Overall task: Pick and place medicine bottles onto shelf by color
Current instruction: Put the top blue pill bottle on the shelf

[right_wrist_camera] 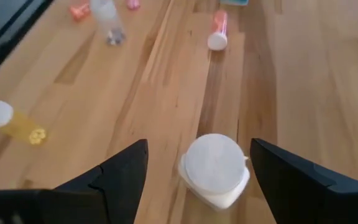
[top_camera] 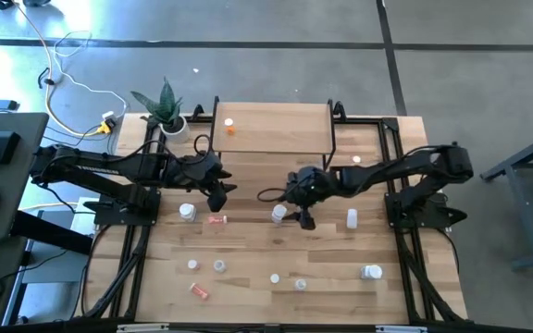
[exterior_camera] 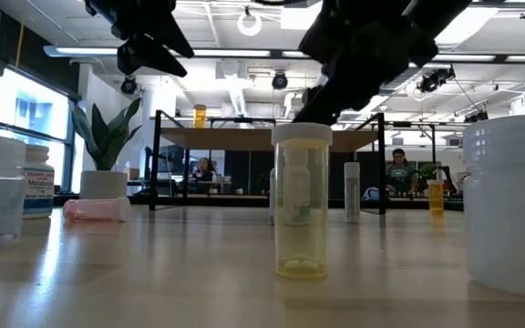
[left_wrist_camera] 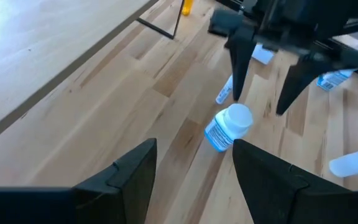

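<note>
Right end effector [top_camera: 303, 218] hovers beside your white bottle [top_camera: 278, 215] on the counter [top_camera: 248, 268], before the shelf [top_camera: 271, 128]. Its wrist view shows fingers [right_wrist_camera: 114, 177] spread above that bottle [right_wrist_camera: 214, 169]. Left end effector [left_wrist_camera: 191, 180] gapes empty.

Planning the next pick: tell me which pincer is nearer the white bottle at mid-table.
Right. The right pincer hangs open above and just beside the white bottle. The left pincer, also open, is farther off, toward the plant side.
</note>
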Robot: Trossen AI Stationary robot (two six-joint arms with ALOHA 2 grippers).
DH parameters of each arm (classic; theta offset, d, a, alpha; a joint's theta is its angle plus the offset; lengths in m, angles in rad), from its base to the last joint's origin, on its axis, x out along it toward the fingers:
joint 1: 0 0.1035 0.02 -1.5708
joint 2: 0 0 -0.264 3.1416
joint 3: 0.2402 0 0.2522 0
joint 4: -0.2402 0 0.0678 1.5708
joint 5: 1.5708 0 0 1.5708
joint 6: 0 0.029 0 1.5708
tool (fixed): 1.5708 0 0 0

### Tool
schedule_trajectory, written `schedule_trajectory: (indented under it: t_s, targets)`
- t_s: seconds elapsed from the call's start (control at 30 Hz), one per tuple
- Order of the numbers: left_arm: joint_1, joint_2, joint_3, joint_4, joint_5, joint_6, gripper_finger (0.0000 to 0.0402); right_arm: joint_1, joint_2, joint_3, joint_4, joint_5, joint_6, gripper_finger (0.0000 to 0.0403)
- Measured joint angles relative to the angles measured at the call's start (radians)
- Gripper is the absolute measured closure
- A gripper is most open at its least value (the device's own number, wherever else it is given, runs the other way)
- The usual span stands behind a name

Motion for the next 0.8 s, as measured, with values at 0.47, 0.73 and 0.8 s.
schedule_trajectory:
  t_s: [0.47,0.73,0.8]
  targets:
    - [0.0,0.0,0.0,-0.022,0.001,-0.012,0.0202,0.001,0.103,0.0,0.018,0.029,0.009,0.0148]
    - [0.0,0.0,0.0,-0.022,0.001,-0.012,0.0202,0.001,0.105,0.0,0.029,0.031,0.043,0.0206]
    - [0.0,0.0,0.0,-0.022,0.001,-0.01,0.0202,0.001,0.105,0.0,0.032,0.035,0.043,0.0217]
